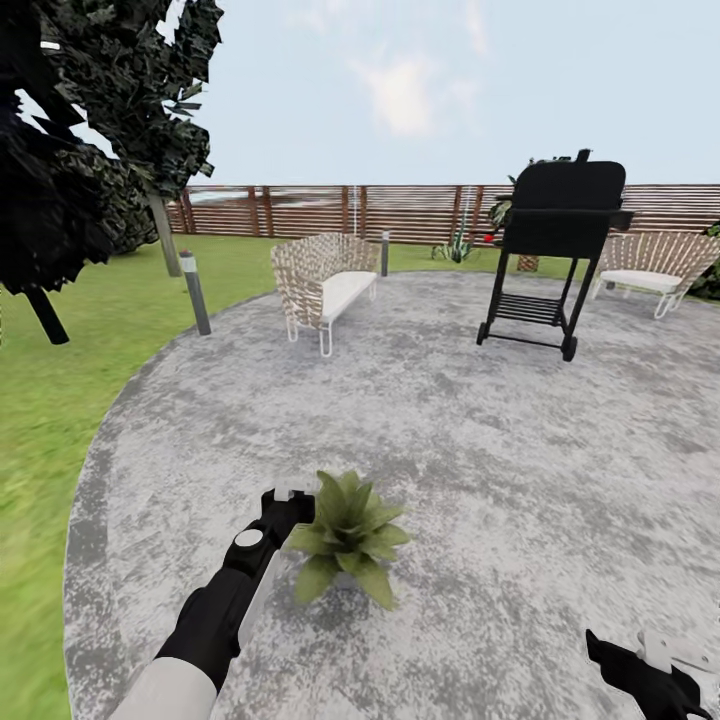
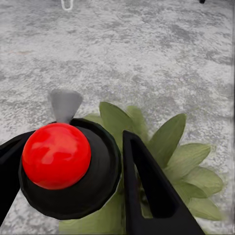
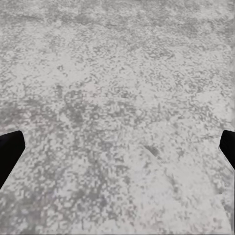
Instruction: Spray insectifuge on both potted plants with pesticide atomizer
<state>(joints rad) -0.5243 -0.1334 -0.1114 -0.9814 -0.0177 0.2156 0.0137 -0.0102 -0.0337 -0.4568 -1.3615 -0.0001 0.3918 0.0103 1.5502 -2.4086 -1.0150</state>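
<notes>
Atomizer [image 2: 63, 161], a black round-bodied pesticide sprayer with a glossy red ball cap and grey nozzle, sits clamped between the two black fingers of the left pincer [image 2: 68, 166], which hangs just beside and above one potted plant [image 1: 347, 535], a low rosette of broad pointed green leaves standing on the mottled grey circular paving [image 1: 480, 450]. Right pincer [image 3: 117, 147] hovers over bare paving, fingers wide apart and empty. Farther out: two woven wicker seats [image 1: 322, 280], a black wheeled grill [image 1: 555, 250], a brown slatted fence [image 1: 300, 210]. Pick-up appears done; spraying this plant seems at hand, and a second plant remains to be found
</notes>
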